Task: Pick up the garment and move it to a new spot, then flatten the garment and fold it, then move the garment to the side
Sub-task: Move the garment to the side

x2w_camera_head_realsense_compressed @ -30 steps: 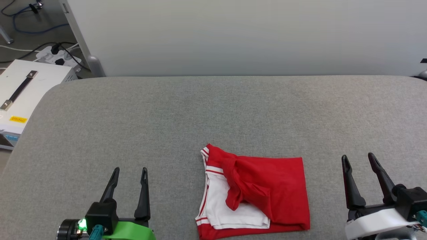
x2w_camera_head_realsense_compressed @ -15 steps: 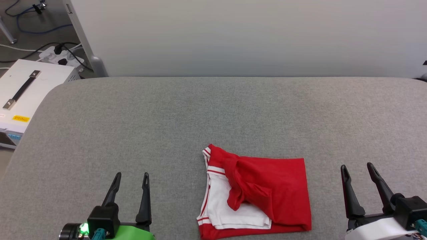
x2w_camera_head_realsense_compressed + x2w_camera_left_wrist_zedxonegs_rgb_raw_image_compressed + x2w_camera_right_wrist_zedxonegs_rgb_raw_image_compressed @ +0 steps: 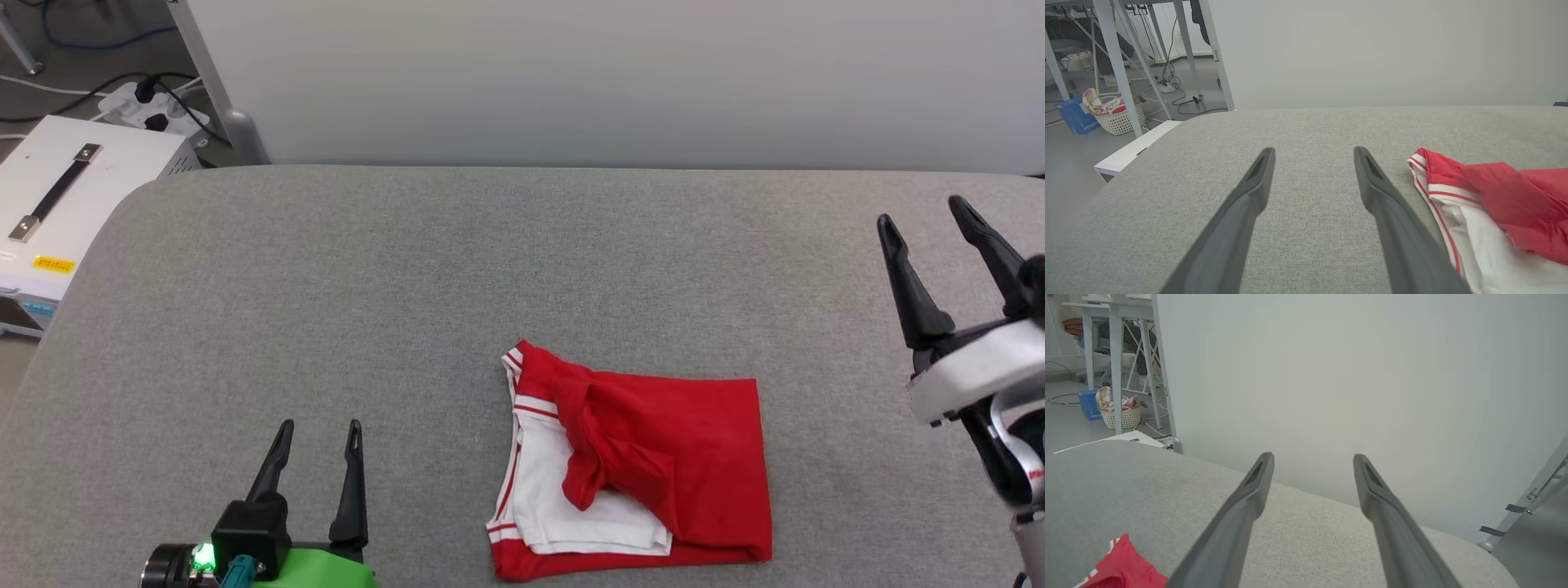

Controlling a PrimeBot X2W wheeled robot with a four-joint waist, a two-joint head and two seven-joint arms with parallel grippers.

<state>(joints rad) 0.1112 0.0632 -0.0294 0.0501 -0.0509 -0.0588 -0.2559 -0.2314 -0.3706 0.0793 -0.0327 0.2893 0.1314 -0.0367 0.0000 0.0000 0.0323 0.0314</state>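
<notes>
Red cloth is lying folded on the grey fabric surface [image 3: 408, 269] — the garment [image 3: 653, 457], sitting toward 5 o'clock in the head view, close to the near edge. Its red body is forming a rough rectangle. A white sleeve with red-and-white striped trim is showing along its 9 o'clock side, and a loose red flap is drooping over the white. Nothing is touching it.

At 7 o'clock the left claw [image 3: 319, 426] is pointing toward 12, its jaws standing wide apart and gripping nothing. The garment is lying off to its 3 o'clock, and in the left wrist view the striped edge is lying beside the finger at 4 o'clock.

Over at 3 o'clock, by the side edge of the surface, the right claw [image 3: 922, 212] is leaning toward 11 — jaws likewise spread wide and empty. In its wrist view a corner of red cloth is peeking in at 7 o'clock.

Off the surface at 10 o'clock a white case [image 3: 73, 188] with a dark handle is standing, with a power strip [image 3: 147, 110] and cables beyond it at 11. A pale panel [image 3: 612, 82] is running along 12 o'clock.
</notes>
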